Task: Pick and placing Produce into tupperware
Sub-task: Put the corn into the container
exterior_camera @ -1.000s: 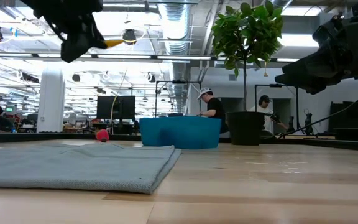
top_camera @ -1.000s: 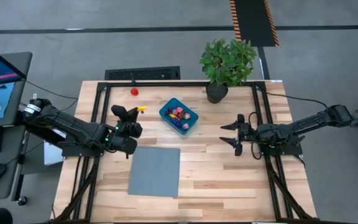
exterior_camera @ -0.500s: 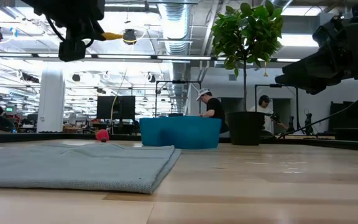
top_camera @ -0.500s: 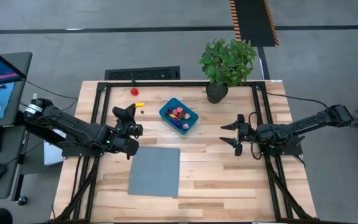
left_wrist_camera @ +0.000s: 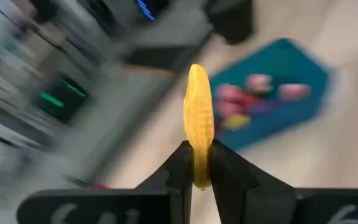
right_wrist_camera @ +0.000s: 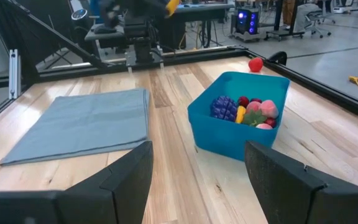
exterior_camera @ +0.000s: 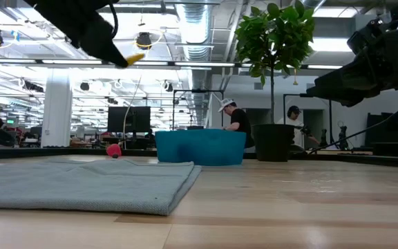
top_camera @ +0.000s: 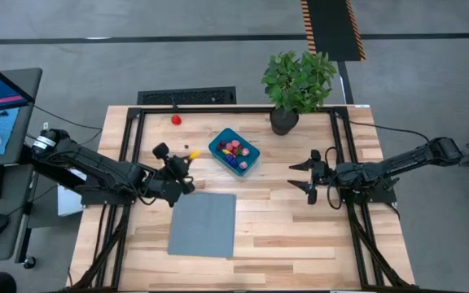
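My left gripper [top_camera: 187, 158] is above the table just left of the teal tupperware [top_camera: 234, 151] and is shut on a small yellow, banana-like piece of produce [left_wrist_camera: 199, 112]. The tupperware rests on the wood and holds several red, pink, yellow and purple pieces [right_wrist_camera: 246, 112]. One red piece [top_camera: 176, 120] lies alone on the table near the far edge. My right gripper [top_camera: 304, 175] hangs open to the right of the tupperware, with nothing between its fingers. My left gripper pinches the yellow piece's near end [left_wrist_camera: 199, 167] between its two fingers [left_wrist_camera: 182, 168]. The rest of the piece juts out past the fingertips. The fingers come from the table's left, slanting slightly down toward the tupperware. The piece is lifted well clear of the table [exterior_camera: 135, 59].
A folded grey cloth [top_camera: 203, 222] lies flat near the table's front, below the left gripper. A potted plant [top_camera: 297, 85] stands at the far edge, right of the tupperware. Bare wood [top_camera: 283, 228] lies between the cloth and the right arm. People sit in the room behind.
My left gripper has rolled at the wrist and swung from pointing at the far edge round toward the tupperware. The yellow piece has stayed pinched and has come a little lower and nearer the tupperware. My right arm has kept still.
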Tool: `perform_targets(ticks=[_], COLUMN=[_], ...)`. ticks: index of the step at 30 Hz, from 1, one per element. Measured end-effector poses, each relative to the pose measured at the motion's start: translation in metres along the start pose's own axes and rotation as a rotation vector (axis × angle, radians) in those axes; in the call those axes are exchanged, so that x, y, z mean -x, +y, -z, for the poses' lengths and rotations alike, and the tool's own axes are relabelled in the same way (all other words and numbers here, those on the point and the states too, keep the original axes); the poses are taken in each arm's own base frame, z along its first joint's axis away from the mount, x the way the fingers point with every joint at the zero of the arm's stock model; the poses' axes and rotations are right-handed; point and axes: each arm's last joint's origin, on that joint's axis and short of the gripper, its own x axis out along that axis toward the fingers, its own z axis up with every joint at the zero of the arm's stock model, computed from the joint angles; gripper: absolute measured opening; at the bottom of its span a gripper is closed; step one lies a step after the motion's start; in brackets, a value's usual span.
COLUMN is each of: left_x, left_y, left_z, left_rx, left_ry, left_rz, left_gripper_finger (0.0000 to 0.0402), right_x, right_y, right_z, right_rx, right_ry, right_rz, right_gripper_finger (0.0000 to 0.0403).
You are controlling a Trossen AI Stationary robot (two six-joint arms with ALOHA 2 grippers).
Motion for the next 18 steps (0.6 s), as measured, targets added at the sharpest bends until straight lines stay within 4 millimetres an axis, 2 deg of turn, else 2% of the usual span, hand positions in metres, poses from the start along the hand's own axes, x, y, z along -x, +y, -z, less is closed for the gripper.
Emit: perform_targets(ticks=[4,13,18], left_x=[0.000,0.002,0.003], left_y=[-0.005,-0.018,-0.025], left_z=[0.002,-0.004,-0.014], left_rx=[0.229,0.373,0.512], left_ry=[0.079,0.074,-0.034], left_rz=[0.160,0.411,0.568], left_gripper_finger=[0.0034,0.0034,0.0034], right_x=[0.000,0.000,0.000], right_y=[0.000,0.000,0.000], right_z=[0.000,0.000,0.000], right_rx=[0.000,0.000,0.000], right_ry=[0.000,0.000,0.000], right_rz=[0.000,0.000,0.000], right_gripper_finger=[0.0274,0.0274,0.0274])
